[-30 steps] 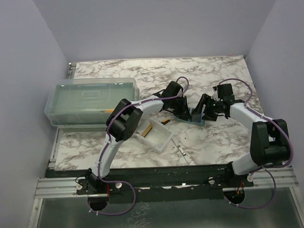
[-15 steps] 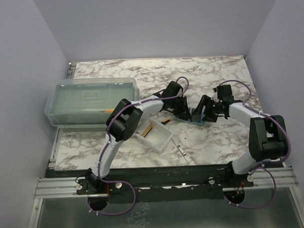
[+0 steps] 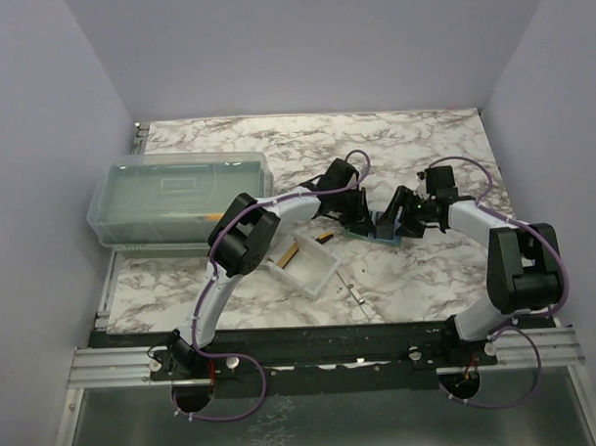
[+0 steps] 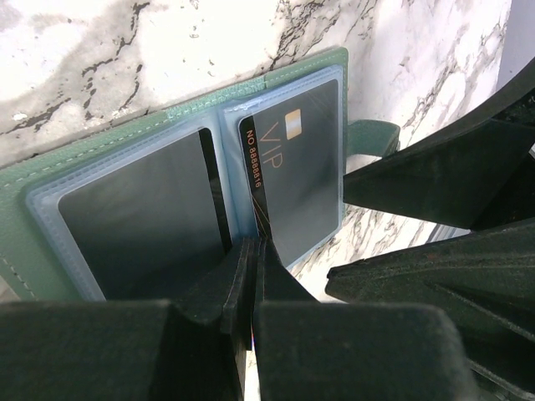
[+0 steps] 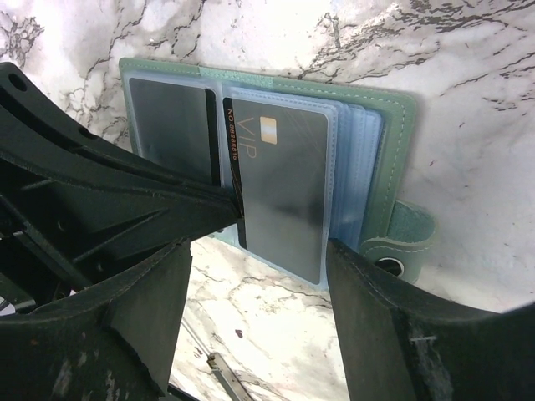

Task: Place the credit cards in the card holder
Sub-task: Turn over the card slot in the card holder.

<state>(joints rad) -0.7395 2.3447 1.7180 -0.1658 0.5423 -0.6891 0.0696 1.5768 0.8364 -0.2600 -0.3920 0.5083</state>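
Sage-green folding card holder point(image 5: 393, 125) — open flat on marble table point(image 3: 276, 145), bare marble at 12 o'clock. Black VIP card point(image 5: 280, 180) in clear sleeve point(image 5: 347, 159). Left gripper point(image 4: 252, 251), 9 o'clock: pinched shut at card's edge. Right gripper point(image 5: 255, 251), 3 o'clock — spread wide.

A white marble-patterned table point(image 3: 276, 145) is seen from above, enclosed by pale lilac walls point(image 3: 302, 47). A large translucent lidded box point(image 3: 180, 200) is set at its left side. A small clear tray point(image 3: 319, 268) lies near the middle, with a thin metal piece point(image 3: 354, 293) near it.
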